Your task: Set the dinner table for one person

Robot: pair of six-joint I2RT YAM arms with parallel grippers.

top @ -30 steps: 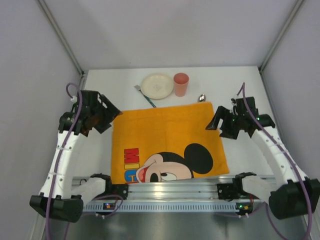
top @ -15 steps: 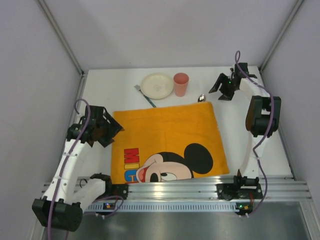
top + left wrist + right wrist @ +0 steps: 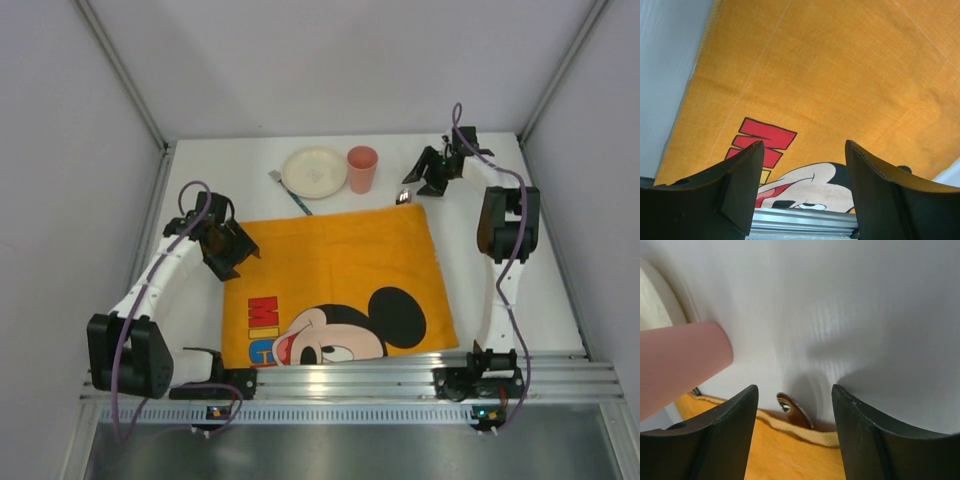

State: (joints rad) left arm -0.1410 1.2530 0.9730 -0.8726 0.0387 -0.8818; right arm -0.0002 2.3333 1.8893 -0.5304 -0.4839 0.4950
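The white dinner table carries an orange Mickey Mouse cloth spread flat in the middle. Behind the cloth stand a cream plate, a pink cup, a fork and a spoon bowl poking out from under the cloth's far edge. My left gripper is open and empty over the cloth's left edge. My right gripper is open and empty, just behind the spoon, with the cup to its left.
Grey walls close the table on three sides. A metal rail runs along the near edge over the cloth's front. The plate's rim shows at the left of the right wrist view.
My right arm has swung from the right side to the far edge and come down behind the spoon. My left arm has come down over the cloth's left edge.
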